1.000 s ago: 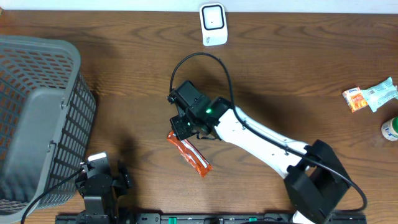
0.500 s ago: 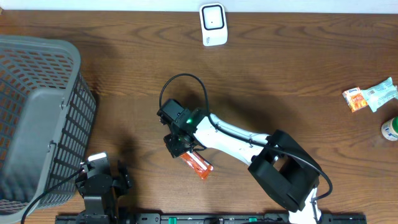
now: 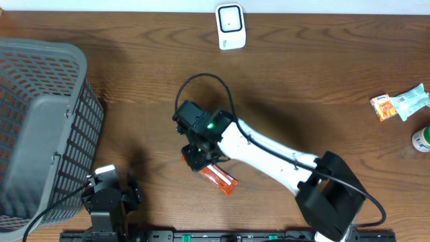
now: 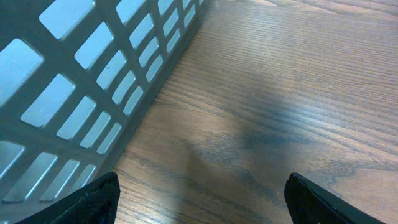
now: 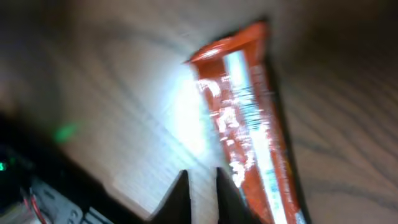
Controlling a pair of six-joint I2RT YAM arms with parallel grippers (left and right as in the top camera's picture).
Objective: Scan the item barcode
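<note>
Dark wood bench (image 3: 322, 74), white wall strip along the far edge. White scanner (image 3: 230, 25) stands at far centre.

Change over the last sec: the R arm swings its elbow in toward the middle, then back out to the near R corner. The right gripper (image 3: 197, 158) drops from mid-bench toward the near edge. The orange packet (image 3: 222, 180) shifts w/ it, down and a bit R. It now lies flat on the bench, slanted, its upper-L end under the gripper, well apart from the scanner.

R jaws are all but closed. In the wrist view the fingertips sit just beside the packet's shiny face, one overlapping its edge. Can't tell if they actually pinch the wrapper or only press on it. The frame is blurred, so prob. moving.

Meaning for the task: no scan yet. The packet goes away from the scanner, not toward it. My guess is a re-grip or a nudge to get hold before the lift. No barcode visible on the face showing.

The left gripper (image 4: 202, 193) is parked at the near L, jaws wide, holding nothing, just beside the basket wall.

Containers: the grey slotted basket (image 3: 67, 50) is at far L, w/ nothing visible inside. Other goods aren't in any container. The snack packs (image 3: 400, 104) lie loose at far R, and a small round tub (image 3: 422, 139) is cut off by the R edge.
</note>
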